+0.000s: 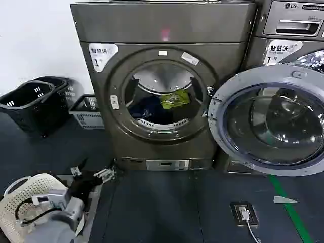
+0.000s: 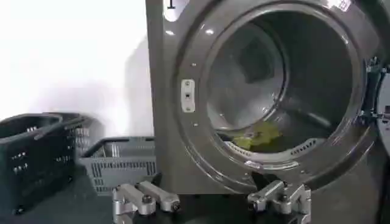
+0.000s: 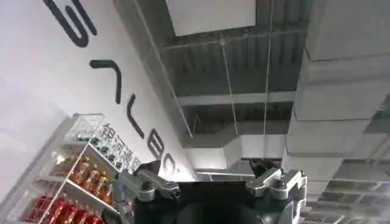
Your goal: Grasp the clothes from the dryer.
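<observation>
The dryer (image 1: 162, 30) stands ahead with its round door (image 1: 271, 121) swung open to the right. Inside the drum lie the clothes: a dark navy garment (image 1: 147, 109) and, beside it, a smaller yellow-green one (image 1: 174, 99). My left gripper (image 1: 93, 172) hovers low over the floor, left of the porthole and well short of it. In the left wrist view it (image 2: 210, 204) is open and empty, facing the drum and the yellow-green garment (image 2: 262, 135). My right gripper (image 3: 210, 185) is open, holds nothing, and points up at a ceiling.
Black baskets (image 1: 30, 101) and a grey basket (image 1: 87, 111) stand on the floor left of the dryer. A white laundry basket (image 1: 25, 195) sits by my left arm. An LG machine (image 1: 293, 20) stands on the right. A floor socket (image 1: 244, 212) and green tape (image 1: 288, 207) mark the floor.
</observation>
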